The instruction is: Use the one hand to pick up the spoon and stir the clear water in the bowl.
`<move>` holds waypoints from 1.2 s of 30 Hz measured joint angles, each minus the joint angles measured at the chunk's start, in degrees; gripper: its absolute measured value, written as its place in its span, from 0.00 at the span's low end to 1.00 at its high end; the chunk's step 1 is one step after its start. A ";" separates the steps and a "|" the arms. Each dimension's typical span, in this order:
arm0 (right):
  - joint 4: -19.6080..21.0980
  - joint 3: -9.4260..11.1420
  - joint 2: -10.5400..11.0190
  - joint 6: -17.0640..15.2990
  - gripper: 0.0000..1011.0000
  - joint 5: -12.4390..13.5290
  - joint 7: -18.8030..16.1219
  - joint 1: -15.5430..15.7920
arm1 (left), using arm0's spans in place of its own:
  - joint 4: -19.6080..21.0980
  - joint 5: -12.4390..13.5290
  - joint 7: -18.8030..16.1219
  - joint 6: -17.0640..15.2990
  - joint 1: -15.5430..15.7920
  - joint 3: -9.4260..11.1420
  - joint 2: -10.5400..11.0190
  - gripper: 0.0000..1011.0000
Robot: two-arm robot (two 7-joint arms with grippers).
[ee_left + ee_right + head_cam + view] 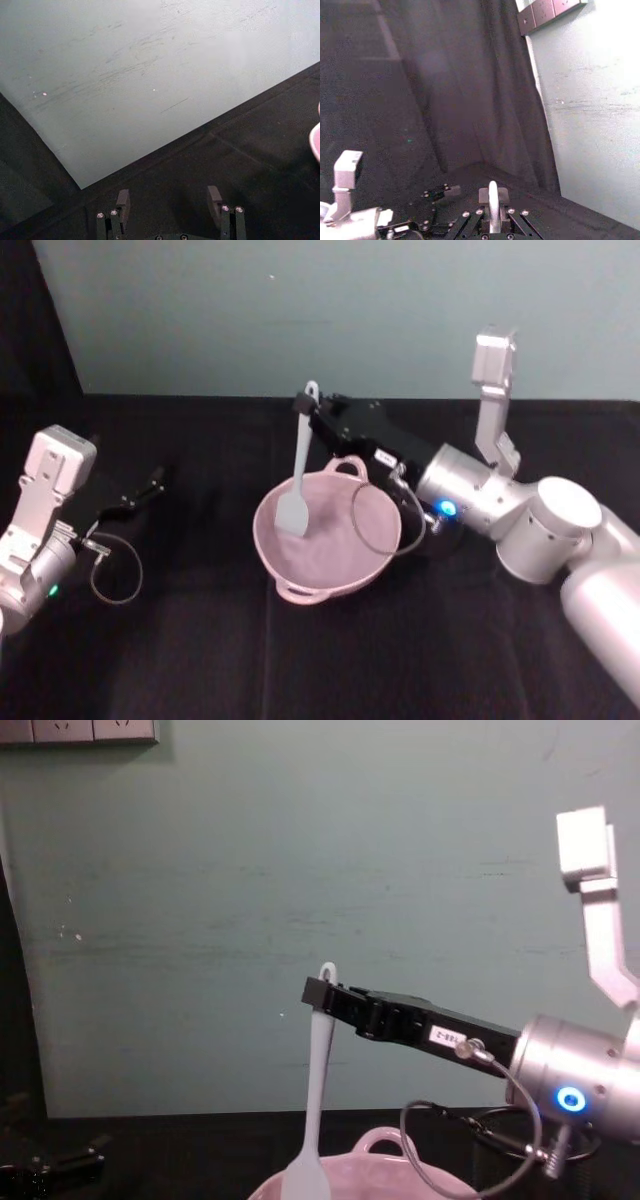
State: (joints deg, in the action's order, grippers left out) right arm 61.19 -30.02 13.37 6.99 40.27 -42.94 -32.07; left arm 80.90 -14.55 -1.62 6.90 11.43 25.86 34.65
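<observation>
Head view: right gripper (308, 412) reaches in from the right over the far rim of the bowl (320, 555), fingers clamped on the spoon (299, 465) just below the hole at the handle end. Spoon hangs near upright, paddle head down inside the bowl toward its left inner wall; contact with the bowl surface not discernible. Clear water cannot be made out. Bowl sits mid-table on the black cloth (200, 660). Left gripper (155, 480) rests low at the far left, well apart from the bowl. Left wrist view: left gripper (168, 200) has its two fingers spread wide with nothing between them, pointing at the pale wall (150, 75); a sliver of the pink bowl (316, 140) at the frame edge. Right wrist view: white spoon (493, 210) handle pinched between the right gripper (493, 192) fingers. Chest view: right gripper (322, 992) holds the spoon (318, 1070) high, just under the hole; the handle drops straight down, the head passing in front of the far rim of the bowl (380, 1145).
</observation>
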 joint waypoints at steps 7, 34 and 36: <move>-4.54 0.03 -0.75 0.07 0.11 -1.01 -0.63 -3.38 | 0.00 0.01 0.00 0.00 0.00 0.00 0.00 1.00; 13.35 4.50 8.16 -2.11 0.11 0.39 4.66 9.05 | 0.00 0.00 0.00 0.00 0.00 0.00 0.00 1.00; 13.88 3.79 7.95 -2.46 0.11 0.44 4.65 9.20 | 0.00 0.00 0.00 0.00 0.00 0.00 0.00 1.00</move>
State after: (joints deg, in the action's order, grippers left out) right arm 75.07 -26.23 21.32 4.53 40.71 -38.29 -22.86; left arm 80.90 -14.55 -1.62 6.91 11.43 25.86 34.65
